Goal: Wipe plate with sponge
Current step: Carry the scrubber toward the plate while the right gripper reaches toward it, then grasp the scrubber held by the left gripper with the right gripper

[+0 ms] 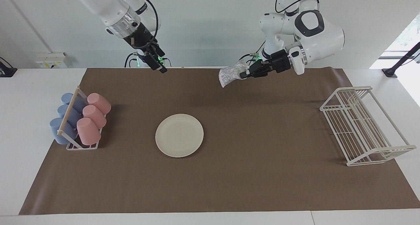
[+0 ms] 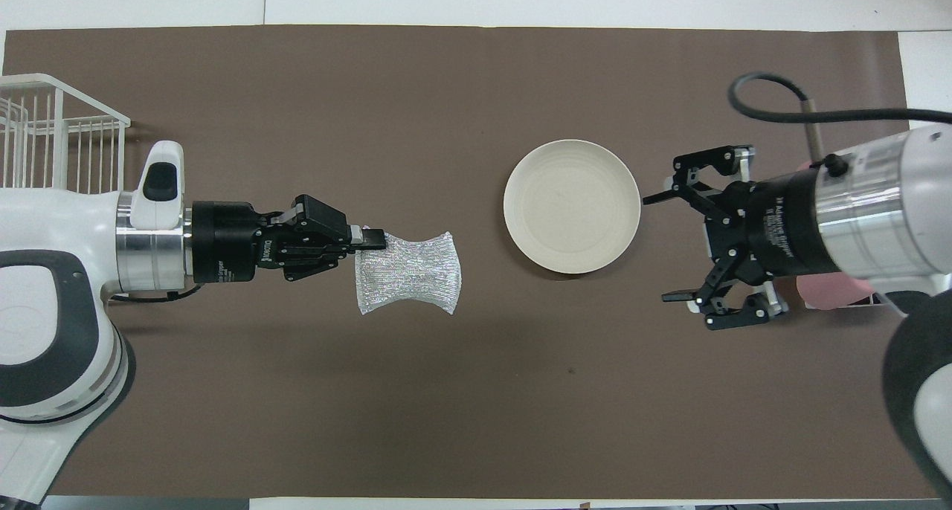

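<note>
The cream-white plate (image 1: 179, 135) (image 2: 572, 206) lies flat on the brown mat near the middle of the table. My left gripper (image 1: 243, 74) (image 2: 370, 240) is shut on one edge of the silvery speckled sponge (image 1: 231, 73) (image 2: 408, 273) and holds it up in the air over the bare mat, apart from the plate, toward the left arm's end. My right gripper (image 1: 160, 68) (image 2: 660, 247) is open and empty, raised in the air between the plate and the cup rack.
A rack with pink and blue cups (image 1: 79, 120) stands at the right arm's end of the table. A white wire dish rack (image 1: 364, 125) (image 2: 52, 134) stands at the left arm's end. The brown mat (image 1: 249, 172) covers most of the table.
</note>
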`<state>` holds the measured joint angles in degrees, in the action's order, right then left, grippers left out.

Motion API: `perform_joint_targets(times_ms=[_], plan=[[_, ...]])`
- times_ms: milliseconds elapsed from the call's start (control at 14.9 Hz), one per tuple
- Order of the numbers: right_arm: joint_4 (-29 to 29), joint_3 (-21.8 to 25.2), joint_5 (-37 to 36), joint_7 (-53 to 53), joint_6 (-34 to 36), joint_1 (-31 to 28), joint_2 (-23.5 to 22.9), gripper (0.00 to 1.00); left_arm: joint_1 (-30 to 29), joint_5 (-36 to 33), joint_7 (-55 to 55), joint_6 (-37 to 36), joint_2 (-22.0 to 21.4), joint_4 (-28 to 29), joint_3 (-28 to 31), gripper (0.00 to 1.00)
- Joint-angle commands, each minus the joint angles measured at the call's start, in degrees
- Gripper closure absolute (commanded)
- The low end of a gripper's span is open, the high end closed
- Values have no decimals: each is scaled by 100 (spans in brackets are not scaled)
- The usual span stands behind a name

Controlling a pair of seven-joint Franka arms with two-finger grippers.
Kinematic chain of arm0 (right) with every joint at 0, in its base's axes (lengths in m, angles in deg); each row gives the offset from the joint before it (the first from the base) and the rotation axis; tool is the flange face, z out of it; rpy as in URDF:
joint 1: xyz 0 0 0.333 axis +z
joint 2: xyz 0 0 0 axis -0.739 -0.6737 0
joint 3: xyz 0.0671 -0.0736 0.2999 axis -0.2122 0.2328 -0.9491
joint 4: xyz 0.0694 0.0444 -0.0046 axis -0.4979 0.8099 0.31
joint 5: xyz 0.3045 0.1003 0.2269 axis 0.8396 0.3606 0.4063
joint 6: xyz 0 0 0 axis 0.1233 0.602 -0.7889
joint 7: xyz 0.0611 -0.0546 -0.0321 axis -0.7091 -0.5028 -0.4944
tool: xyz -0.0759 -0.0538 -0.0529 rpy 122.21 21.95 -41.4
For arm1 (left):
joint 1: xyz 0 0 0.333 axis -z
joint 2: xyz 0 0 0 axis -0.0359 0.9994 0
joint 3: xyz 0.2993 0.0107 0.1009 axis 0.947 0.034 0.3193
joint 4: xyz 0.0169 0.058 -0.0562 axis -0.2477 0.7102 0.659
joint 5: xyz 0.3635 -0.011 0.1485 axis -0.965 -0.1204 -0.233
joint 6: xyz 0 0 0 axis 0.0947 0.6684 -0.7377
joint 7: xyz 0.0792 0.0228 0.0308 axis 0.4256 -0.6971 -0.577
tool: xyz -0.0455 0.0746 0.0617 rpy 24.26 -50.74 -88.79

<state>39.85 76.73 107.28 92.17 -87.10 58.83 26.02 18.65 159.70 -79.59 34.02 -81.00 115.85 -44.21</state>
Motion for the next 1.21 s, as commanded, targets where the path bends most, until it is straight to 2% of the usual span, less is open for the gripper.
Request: perform_joint_targets(times_ms=[0,202,336,471,807,1143], plan=[[446,14,65,525,-600,541,236,0,422,326,-530,159,-189,459,93,100],[552,5,4,753,-1075,893,218,0,468,966,-1461,124,-224,846,93,100],[631,5,4,1218,-1522,1209,183,0,459,1116,-1577,10,-233,882,85,100],[946,5,4,1500,-1936,1456,200,0,467,1319,-1656,1,-242,882,93,100],[1457,5,4,1747,-2096,1957,306,0,459,1337,-1824,-17,-242,900,93,100],[1563,-38,4,1800,-2210,2019,288,0,450,1337,-1841,-183,-277,935,120,100]])
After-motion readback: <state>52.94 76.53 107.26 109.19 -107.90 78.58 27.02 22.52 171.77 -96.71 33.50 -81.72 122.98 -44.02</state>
